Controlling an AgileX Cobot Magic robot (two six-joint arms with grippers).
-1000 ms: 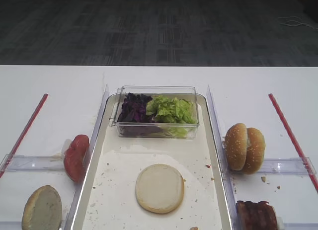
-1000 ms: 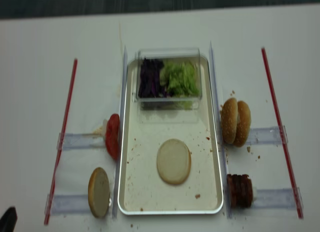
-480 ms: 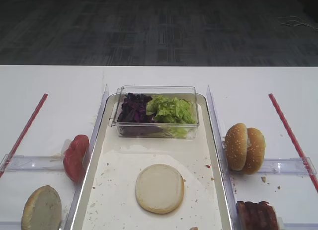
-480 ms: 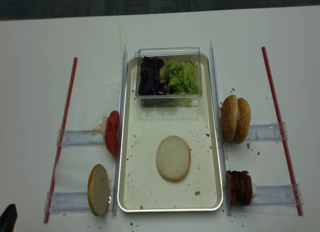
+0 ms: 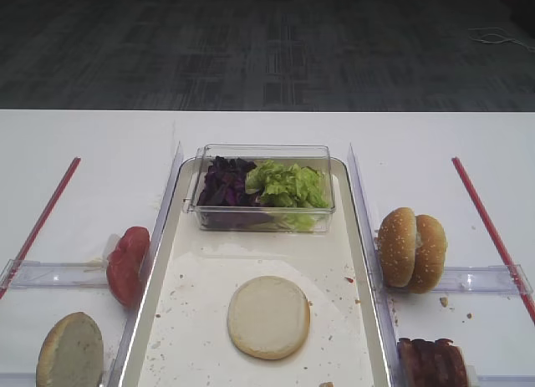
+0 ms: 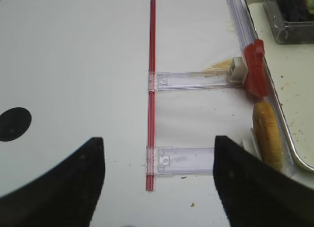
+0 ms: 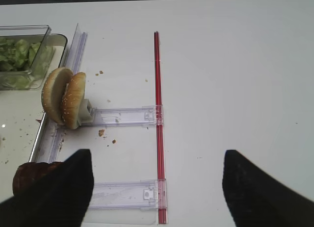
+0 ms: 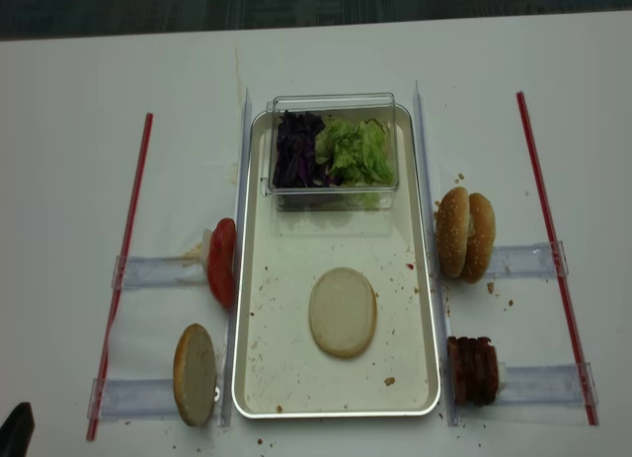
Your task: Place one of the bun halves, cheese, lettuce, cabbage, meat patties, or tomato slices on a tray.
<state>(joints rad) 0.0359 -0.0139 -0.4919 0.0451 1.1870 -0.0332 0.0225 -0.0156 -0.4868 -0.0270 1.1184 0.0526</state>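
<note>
- While both arms hang back over the near edge of the table (image 8: 69, 72), a pale bun half (image 8: 343, 312) lies flat on the tray (image 8: 259, 279), in its near half and about midway between the long rims.
- The left gripper (image 6: 159, 188) hovers over bare table off the tray's left rim, jaws spread wide and holding nothing; the bun half on the tray is well apart from it, to its right.
- The right gripper (image 7: 157, 188) hovers off the tray's right rim, its fingers likewise parted and empty, also well apart from that bun half.
- A clear box (image 8: 334, 104) at the tray's far end holds cabbage (image 8: 294, 151) on the left and lettuce (image 8: 355, 149) on the right.
- Tomato slices (image 8: 222, 262) stand on edge just outside the left rim; nearer the table's front edge a browner bun half (image 8: 195, 374) leans there too.
- Off the right rim stand sesame buns (image 8: 466, 236), and nearer the front, meat patties (image 8: 474, 370).
- Red strips (image 8: 123, 250) run along both outer sides.
</note>
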